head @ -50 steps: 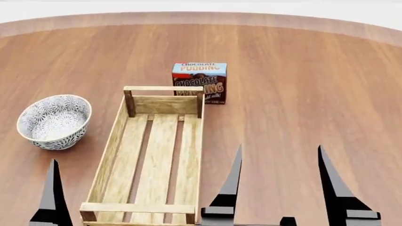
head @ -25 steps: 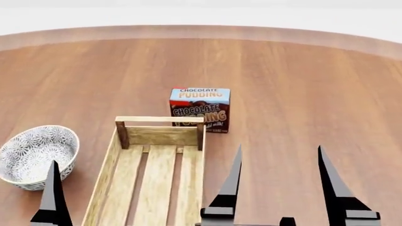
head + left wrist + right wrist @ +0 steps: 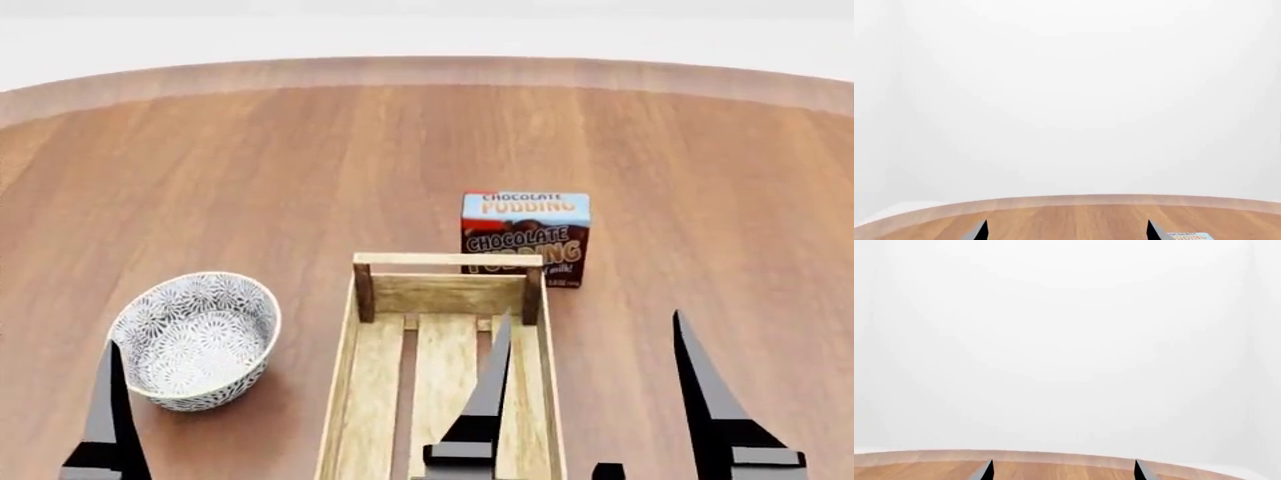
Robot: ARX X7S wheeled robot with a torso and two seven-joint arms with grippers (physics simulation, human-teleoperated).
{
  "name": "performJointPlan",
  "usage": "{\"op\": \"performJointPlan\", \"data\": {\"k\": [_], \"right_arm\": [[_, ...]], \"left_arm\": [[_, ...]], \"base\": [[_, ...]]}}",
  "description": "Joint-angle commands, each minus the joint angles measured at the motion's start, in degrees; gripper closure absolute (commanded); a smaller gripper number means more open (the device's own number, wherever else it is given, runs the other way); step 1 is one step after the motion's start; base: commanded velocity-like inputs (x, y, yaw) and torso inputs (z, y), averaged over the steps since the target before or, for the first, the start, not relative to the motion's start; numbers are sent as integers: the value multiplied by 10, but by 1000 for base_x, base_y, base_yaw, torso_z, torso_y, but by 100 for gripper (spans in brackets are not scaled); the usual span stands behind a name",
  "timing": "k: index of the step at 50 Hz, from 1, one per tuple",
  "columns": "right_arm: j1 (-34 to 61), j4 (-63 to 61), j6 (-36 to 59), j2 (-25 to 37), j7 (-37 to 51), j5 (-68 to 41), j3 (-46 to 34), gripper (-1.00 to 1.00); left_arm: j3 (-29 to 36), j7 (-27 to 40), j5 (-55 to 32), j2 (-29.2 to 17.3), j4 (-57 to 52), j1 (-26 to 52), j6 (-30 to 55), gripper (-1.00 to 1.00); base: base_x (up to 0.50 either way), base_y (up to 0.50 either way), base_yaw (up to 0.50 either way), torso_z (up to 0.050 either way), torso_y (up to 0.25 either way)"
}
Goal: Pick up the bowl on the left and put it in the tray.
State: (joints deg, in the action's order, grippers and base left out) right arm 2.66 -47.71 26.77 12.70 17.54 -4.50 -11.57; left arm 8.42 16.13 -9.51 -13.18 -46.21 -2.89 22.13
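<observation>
The round ceramic bowl [image 3: 195,340], white with a busy grey-blue flower pattern inside and out, sits upright on the smooth brown wooden table [image 3: 267,170]. It is just beside the long light-wood crate [image 3: 447,375], on the crate's left side, close but not touching. The crate has a slatted bottom, low sides and darker corner posts. Behind the crate's far end stands a small chocolate pudding box [image 3: 526,238], made of card with blue, white and brown print; it is right up against the far wall, and whether they touch cannot be told. In the head view the right gripper [image 3: 594,375] shows two thin, dark, pointed fingers spread wide apart with nothing between them; one finger crosses in front of the crate's right side. Of the left gripper [image 3: 1066,231], the head view shows only one dark finger, near the bowl. The left wrist view shows both of its tips set apart, holding nothing, plus a corner of the pudding box. The right wrist view shows only finger tips, the table edge and a plain white wall.
</observation>
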Motion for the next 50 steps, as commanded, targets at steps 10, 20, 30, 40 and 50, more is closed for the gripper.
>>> {"op": "performJointPlan", "data": {"k": [10,20,30,40,50], "right_arm": [[-5,4,-19,-6,-16,-11,13,-100],[-4,2,-18,-4,-12,-14,11,-100],[-3,2,-17,0,-9,-16,9,-100],[-4,2,-19,3,-5,-18,9,-100],[-3,0,-17,6,-2,-21,6,-100]], "left_arm": [[-21,-5,-10,6,-8,-5,-4,-100],[-19,1,-15,0,-7,-6,-9,-100],[-19,7,-23,-6,-7,-4,-11,-100],[-17,11,-29,-11,-9,-3,-10,-100],[-4,18,-20,-20,-13,0,2,-100]], "base": [[0,0,0,50,0],[0,0,0,50,0],[0,0,0,50,0],[0,0,0,50,0],[0,0,0,32,-229]]}}
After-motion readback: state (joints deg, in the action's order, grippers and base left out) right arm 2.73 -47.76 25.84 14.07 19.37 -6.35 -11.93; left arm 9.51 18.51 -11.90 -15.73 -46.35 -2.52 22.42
